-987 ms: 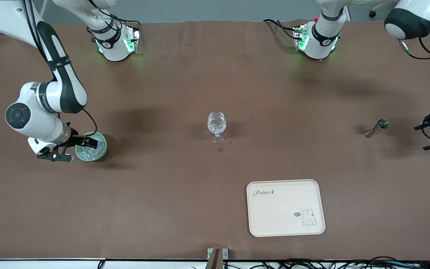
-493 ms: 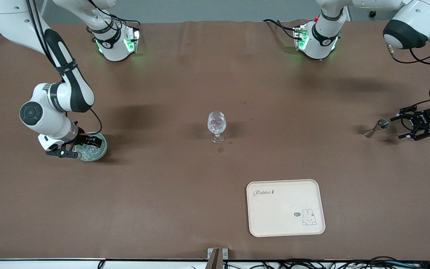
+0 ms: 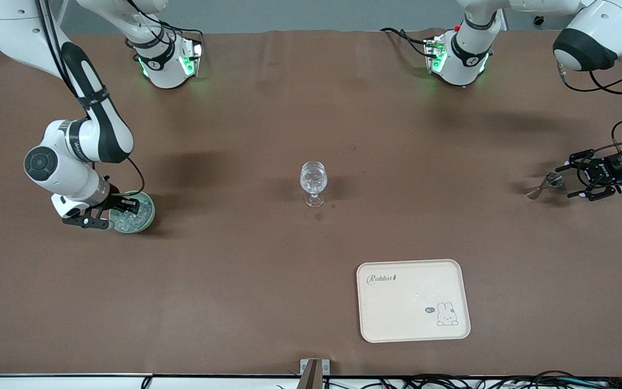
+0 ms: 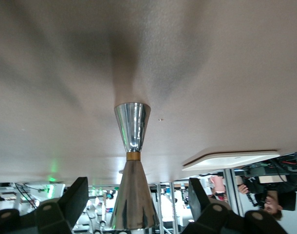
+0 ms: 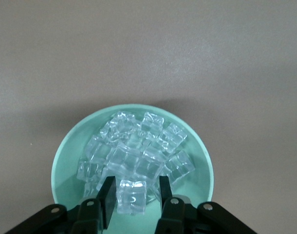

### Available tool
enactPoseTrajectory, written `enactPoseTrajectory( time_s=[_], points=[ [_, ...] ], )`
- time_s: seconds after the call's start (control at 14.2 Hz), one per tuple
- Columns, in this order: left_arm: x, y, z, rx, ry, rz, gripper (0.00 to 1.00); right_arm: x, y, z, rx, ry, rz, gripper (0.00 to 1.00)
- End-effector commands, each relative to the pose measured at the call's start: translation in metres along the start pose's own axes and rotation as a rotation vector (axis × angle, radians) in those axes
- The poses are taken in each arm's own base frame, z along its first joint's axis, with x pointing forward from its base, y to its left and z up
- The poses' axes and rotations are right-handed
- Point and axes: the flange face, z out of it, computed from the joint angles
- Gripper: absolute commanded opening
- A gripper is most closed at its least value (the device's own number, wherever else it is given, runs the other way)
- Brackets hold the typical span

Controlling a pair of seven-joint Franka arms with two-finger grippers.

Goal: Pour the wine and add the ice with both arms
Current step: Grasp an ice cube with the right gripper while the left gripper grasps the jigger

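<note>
Reaching into the pale green bowl (image 5: 65,156) at the right arm's end of the table, the right gripper (image 5: 134,195) has its two black fingers (image 5: 107,197) part open on either side of one ice cube (image 5: 132,196), closing on it at the edge of the heap. The ice (image 5: 136,151), many small clear cubes, is piled in that bowl directly under and ahead of these fingers, and the bowl sits on the brown table (image 3: 235,270). Toward the left arm's end, the left gripper (image 3: 581,176) is turned sideways, low over the table, fingers spread wide and holding nothing. A metal jigger (image 4: 132,165), a double cone with a thin brass-coloured band at its waist, stands upright between the spread fingers (image 4: 70,197) in the left wrist view; whether either finger touches it cannot be told. A stemmed glass (image 3: 313,183) stands upright at mid-table between the two grippers, well apart from both. A cream tray (image 3: 413,300) printed with a rabbit lies nearer the front camera than the glass, well apart from both grippers.
</note>
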Motion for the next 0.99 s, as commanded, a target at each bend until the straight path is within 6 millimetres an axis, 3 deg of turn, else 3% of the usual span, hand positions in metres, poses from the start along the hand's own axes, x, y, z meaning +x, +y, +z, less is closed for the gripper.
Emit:
enactPoseTrajectory(
  time_s=[0.0,0.35,0.92],
  points=[
    [0.003,-0.002,0.015,-0.075,-0.046,-0.065,0.89,-0.004,0.004,0.005,0.011,0.009,0.000,0.44],
    [0.014,-0.021,0.037,-0.094,-0.076,-0.130,0.89,-0.006,0.002,0.009,0.010,-0.005,-0.001,0.44],
    [0.023,-0.022,0.047,-0.108,-0.056,-0.079,0.84,-0.008,0.001,0.010,0.008,-0.022,-0.003,0.40]
  ],
)
